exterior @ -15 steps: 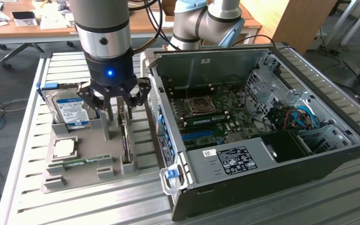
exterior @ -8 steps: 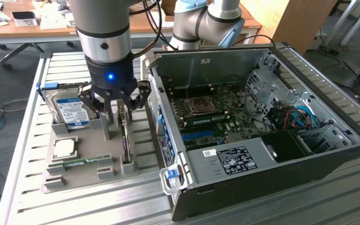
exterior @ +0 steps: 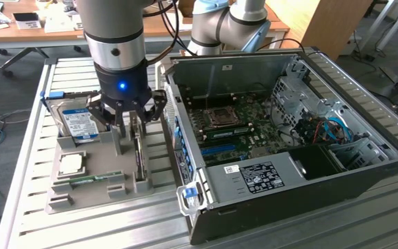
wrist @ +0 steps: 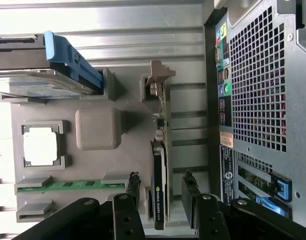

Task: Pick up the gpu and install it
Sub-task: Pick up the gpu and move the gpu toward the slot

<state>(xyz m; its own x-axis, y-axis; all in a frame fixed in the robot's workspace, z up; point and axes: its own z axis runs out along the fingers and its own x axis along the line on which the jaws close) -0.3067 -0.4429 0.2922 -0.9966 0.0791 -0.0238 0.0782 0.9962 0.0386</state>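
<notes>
Bright, even light; table slats (wrist: 117, 25) glare white (wrist view).

Gpu (wrist: 159, 195) w/ metal bracket, matt plastic tray (wrist: 127, 155)

Silver-and-grey jointed arm (exterior: 116, 46) with black cables (exterior: 173, 31) — its black pincer (exterior: 133, 127) carries a glowing blue light (exterior: 122, 85).

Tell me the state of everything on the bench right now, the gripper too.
gpu: on edge in its slot of the gray holder, not gripped.
gripper: open, straddling the gpu.
hard drive: upright in the holder.
processor chip: flat in its pocket.
memory stick: lying in its slot.
computer case: lying down, upper side open.
</notes>
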